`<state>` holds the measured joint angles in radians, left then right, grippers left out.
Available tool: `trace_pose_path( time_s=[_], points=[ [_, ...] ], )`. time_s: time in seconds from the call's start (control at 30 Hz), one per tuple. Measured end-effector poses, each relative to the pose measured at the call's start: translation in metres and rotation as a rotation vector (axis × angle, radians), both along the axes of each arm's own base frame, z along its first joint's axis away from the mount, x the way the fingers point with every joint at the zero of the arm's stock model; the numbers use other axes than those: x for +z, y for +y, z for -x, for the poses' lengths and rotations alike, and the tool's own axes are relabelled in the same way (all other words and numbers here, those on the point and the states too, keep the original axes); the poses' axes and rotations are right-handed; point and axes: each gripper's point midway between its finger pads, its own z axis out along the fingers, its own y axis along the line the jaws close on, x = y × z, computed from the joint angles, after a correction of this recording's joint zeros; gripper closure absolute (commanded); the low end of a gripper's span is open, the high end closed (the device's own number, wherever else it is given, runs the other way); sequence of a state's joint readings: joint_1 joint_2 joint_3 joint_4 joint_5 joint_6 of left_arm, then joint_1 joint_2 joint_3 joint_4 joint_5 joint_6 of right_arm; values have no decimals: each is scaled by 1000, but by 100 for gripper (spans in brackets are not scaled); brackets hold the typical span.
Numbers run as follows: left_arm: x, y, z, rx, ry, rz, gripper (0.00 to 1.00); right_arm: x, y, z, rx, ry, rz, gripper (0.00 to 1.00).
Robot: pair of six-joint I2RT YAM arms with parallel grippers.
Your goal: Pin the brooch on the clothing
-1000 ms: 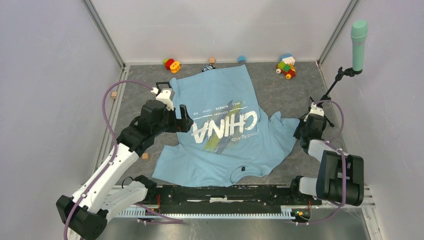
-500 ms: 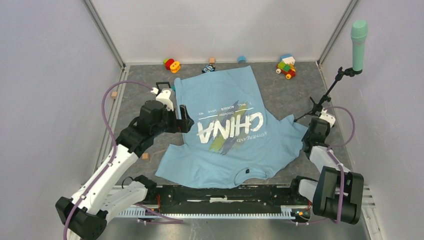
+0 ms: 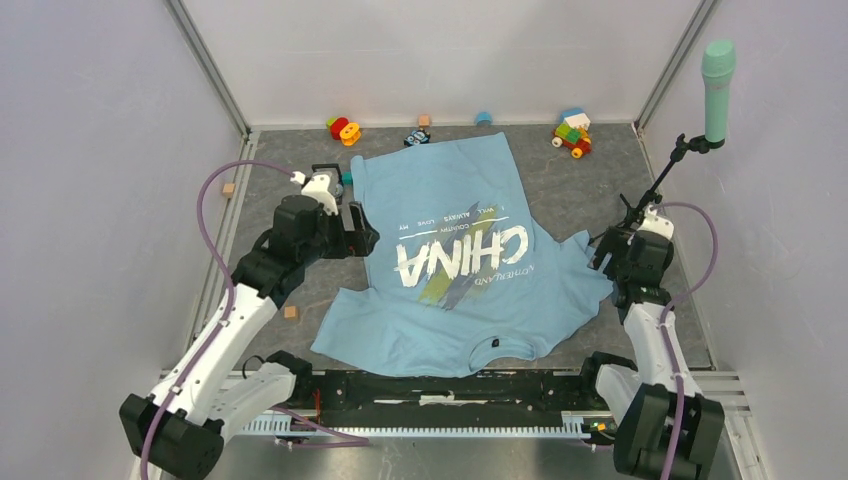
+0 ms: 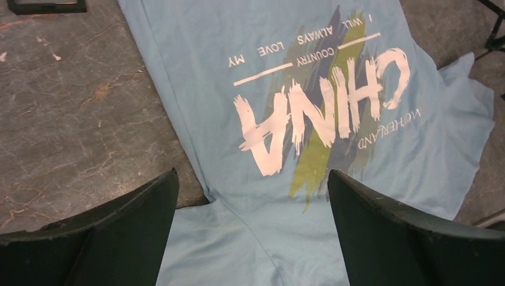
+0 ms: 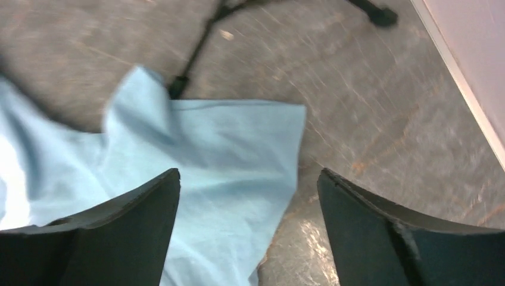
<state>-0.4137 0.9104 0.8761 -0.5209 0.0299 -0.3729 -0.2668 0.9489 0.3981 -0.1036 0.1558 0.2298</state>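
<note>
Grey mottled tabletop [image 3: 570, 190] lies under both arms. Over it the left gripper [image 4: 251, 179], jaws wide and empty, hangs above the T-shirt [image 3: 450, 250] by its left sleeve. The right gripper [image 5: 248, 176], equally wide, hangs over the right sleeve. Probably the neck label is the tiny dark speck at the collar, toward the bases and somewhat nearer the right gripper.

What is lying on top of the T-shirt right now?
Only a small dark spot near the collar of the T-shirt, too small to identify. Anything under the fabric is hidden.
</note>
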Motion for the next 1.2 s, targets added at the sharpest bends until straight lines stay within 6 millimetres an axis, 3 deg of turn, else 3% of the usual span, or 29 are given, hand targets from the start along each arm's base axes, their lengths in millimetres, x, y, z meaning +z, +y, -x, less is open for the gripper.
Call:
trace_pose_path(
  time_s=[0.2,0.37,0.5,0.6,0.8,0.97,1.2],
  points=[
    [-10,18,-20,76,27,-6,0,51,42,-21,244,-158,-85,2],
    [-14,30,-43,133,70,-14,0,70,82,-25,419,-236,-200,2],
    [-16,50,-80,225,61,-27,0,84,110,-25,555,-289,-264,2],
    [-27,63,-98,277,90,-51,0,85,114,-23,595,-304,-252,2],
    [-47,86,-151,337,108,-152,0,62,122,-17,635,-270,-280,4],
    [-69,96,-191,350,128,-261,7,70,128,-22,677,-318,-288,6],
    [-118,100,-216,320,206,-354,15,72,131,-27,701,-333,-302,8]
  ],
)
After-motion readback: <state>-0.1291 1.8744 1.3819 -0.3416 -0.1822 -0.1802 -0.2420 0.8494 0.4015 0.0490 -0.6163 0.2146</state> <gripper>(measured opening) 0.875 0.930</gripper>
